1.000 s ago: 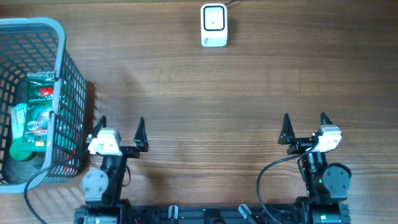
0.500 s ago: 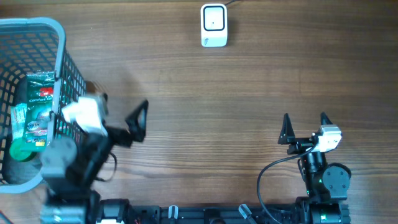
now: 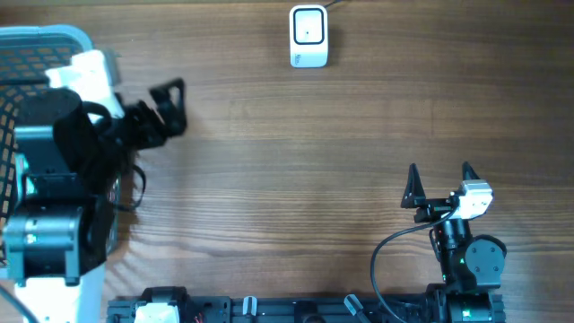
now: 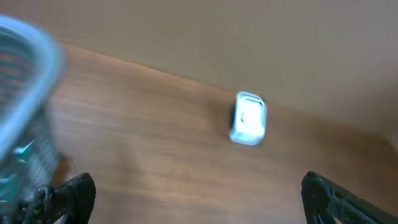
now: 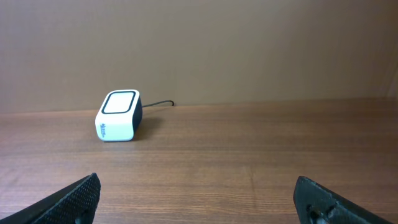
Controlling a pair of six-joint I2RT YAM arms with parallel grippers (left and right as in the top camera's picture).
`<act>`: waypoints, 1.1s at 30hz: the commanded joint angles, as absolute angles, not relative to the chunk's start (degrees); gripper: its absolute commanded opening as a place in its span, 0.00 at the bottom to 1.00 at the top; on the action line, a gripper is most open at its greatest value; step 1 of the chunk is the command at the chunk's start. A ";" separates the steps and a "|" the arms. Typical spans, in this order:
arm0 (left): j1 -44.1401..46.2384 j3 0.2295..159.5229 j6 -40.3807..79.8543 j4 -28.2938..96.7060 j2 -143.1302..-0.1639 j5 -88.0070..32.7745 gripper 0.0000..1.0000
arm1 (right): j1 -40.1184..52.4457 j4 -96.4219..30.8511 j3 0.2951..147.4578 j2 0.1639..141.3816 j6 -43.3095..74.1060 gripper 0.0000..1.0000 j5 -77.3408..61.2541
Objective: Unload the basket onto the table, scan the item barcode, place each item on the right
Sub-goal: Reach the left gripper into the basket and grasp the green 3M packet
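**Inventory**
1. Worktop (image 3: 296, 179): wood, bare btwn scanner (image 3: 308, 36) and robot base.
2. L arm (image 3: 54, 224): raised, well to scanner's left, overhanging basket (image 3: 49, 34). L fingers (image 4: 326, 196) spread wide, nothing btwn them. Tip contact with basket wall can't be told.
3. Basket: grey mesh, well to scanner's left and nearer the robot.
4. R arm (image 3: 466, 242): low, well apart from scanner, on its near side and to its right. R fingers (image 5: 74, 196) released, empty, pointing toward scanner.
5. Scanner: small white unit, cable (image 5: 158, 104) leaving its far side.
6. Item: not positively seen. Judged to be inside basket, where a teal smear (image 4: 18, 152) shows behind the mesh.

**Risks (judgement)**
- Wide fingers entering basket may snag mesh or rim, so basket drags or tips.
- Blind pick may cover the barcode or present the wrong face, giving no read.
- A soft or loose pack could slip during the carry to scanner.
- A low swing toward scanner could knock it or catch the cable.

**Hidden / unclear**
- Overhead: L arm covers basket contents, and basket is cut off at frame edge.
- L wrist view is motion-blurred, so item type and barcode position can't be made out.
- Only one L finger is distinct in overhead.
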State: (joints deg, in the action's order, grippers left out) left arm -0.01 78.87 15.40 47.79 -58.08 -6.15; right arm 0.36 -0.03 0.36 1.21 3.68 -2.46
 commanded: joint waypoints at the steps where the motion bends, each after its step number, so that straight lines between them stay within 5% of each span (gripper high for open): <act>1: -2.94 91.88 28.14 52.73 -59.86 10.24 1.00 | 0.58 0.16 0.32 0.93 3.03 1.00 -1.50; 8: -25.19 102.39 44.47 67.00 -64.97 12.01 1.00 | 0.58 0.16 0.32 0.93 3.01 0.99 -1.50; 17: -50.22 102.32 45.39 76.71 -78.72 -7.84 1.00 | 0.58 0.16 0.32 0.93 3.01 1.00 -1.50; 25: -51.24 98.00 42.22 81.52 -86.04 -8.49 1.00 | 0.58 0.16 0.32 0.93 3.01 1.00 -1.50; 33: -51.29 83.02 39.20 72.16 -86.04 -7.03 1.00 | 0.58 0.16 0.32 0.93 3.03 1.00 -1.50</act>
State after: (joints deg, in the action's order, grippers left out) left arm -51.11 88.38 41.63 74.52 -86.17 -7.38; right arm 0.34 -0.03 0.36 1.21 3.53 -2.48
